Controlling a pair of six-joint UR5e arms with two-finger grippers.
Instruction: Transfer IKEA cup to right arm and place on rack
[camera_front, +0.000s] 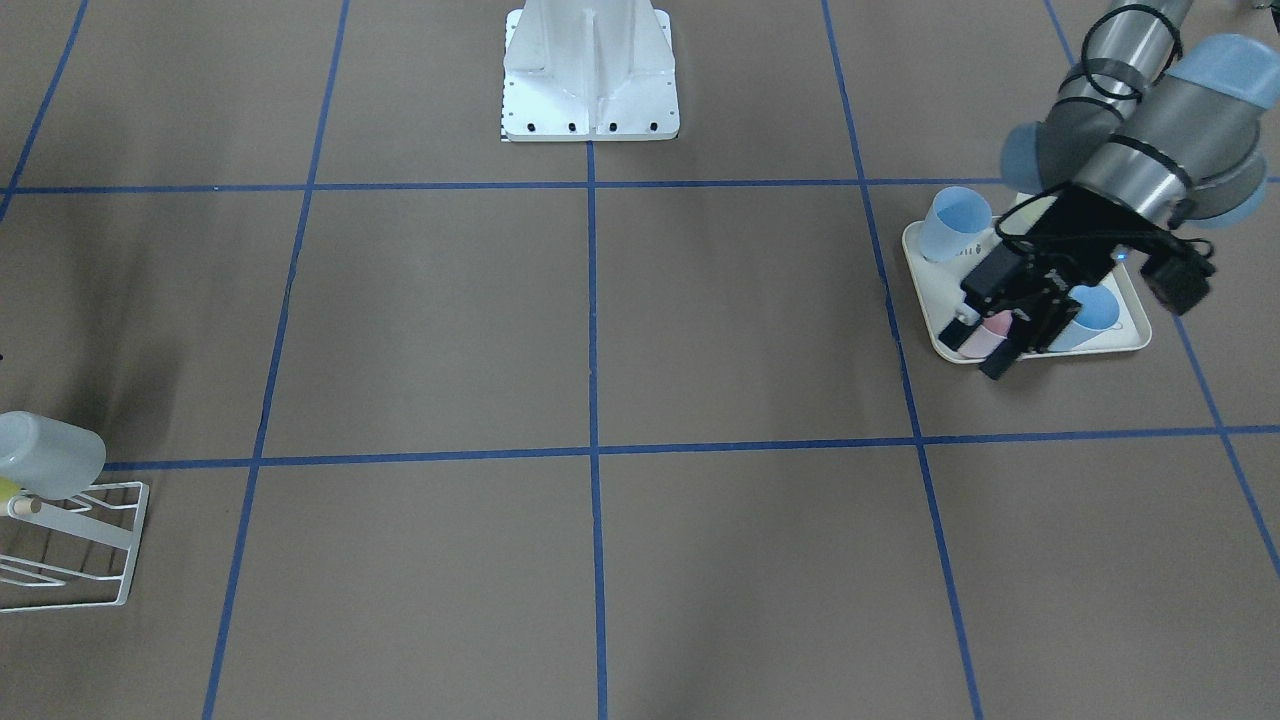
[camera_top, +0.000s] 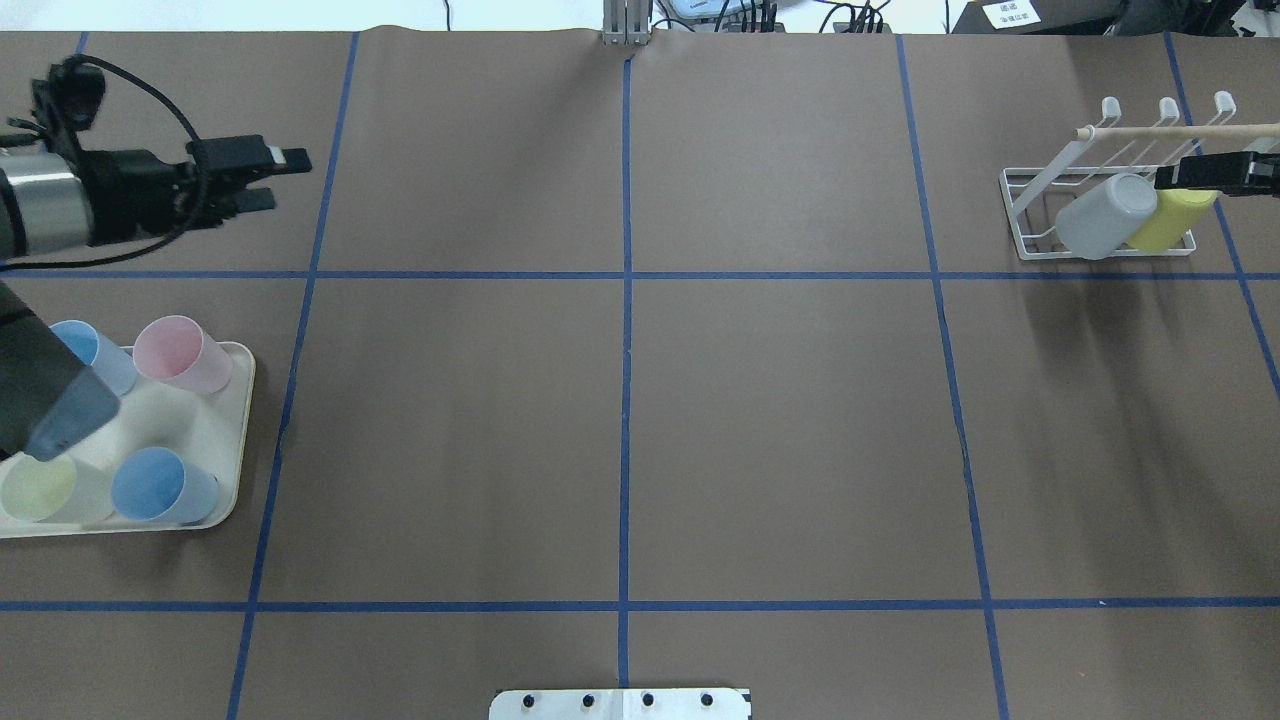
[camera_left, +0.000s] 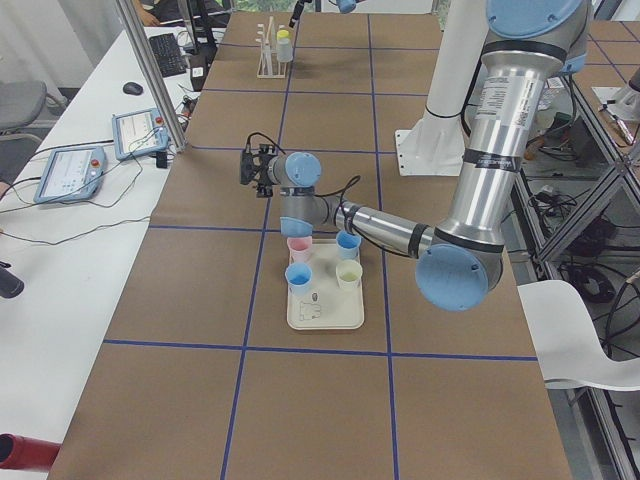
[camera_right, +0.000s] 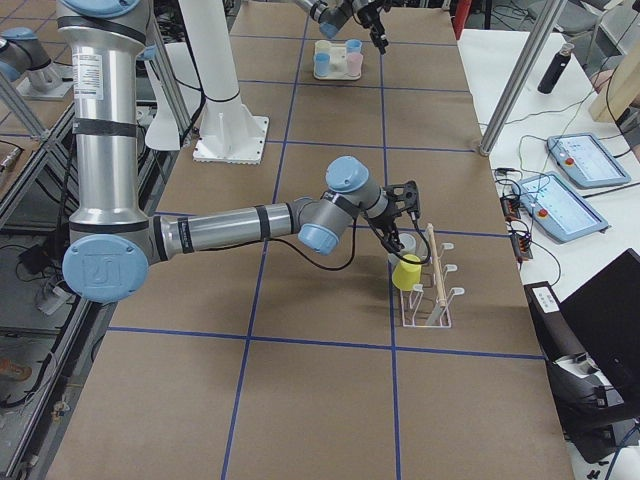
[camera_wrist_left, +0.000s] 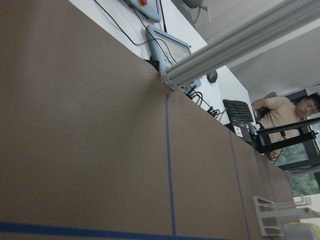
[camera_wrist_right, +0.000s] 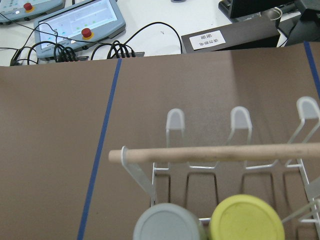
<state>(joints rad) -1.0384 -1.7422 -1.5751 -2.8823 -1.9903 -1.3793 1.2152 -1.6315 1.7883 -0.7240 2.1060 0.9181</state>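
**A:** Where is the cup?

**B:** A yellow cup (camera_top: 1170, 222) stands upside down on the white wire rack (camera_top: 1046, 178), right beside a grey cup (camera_top: 1105, 215), at the robot's right end of the surface (camera_top: 620, 420).

**A:** And the right end effector (camera_top: 1170, 177)?

**B:** Just above the yellow cup. I cannot tell how far apart its fingers stand.

**A:** The left end effector (camera_top: 290, 180)?

**B:** Raised off the surface beyond the cream tray (camera_top: 160, 420), fingers spread, nothing between them. A pink cup (camera_top: 185, 352), a green cup (camera_top: 40, 488) and two blue cups (camera_top: 160, 485) stand on that tray
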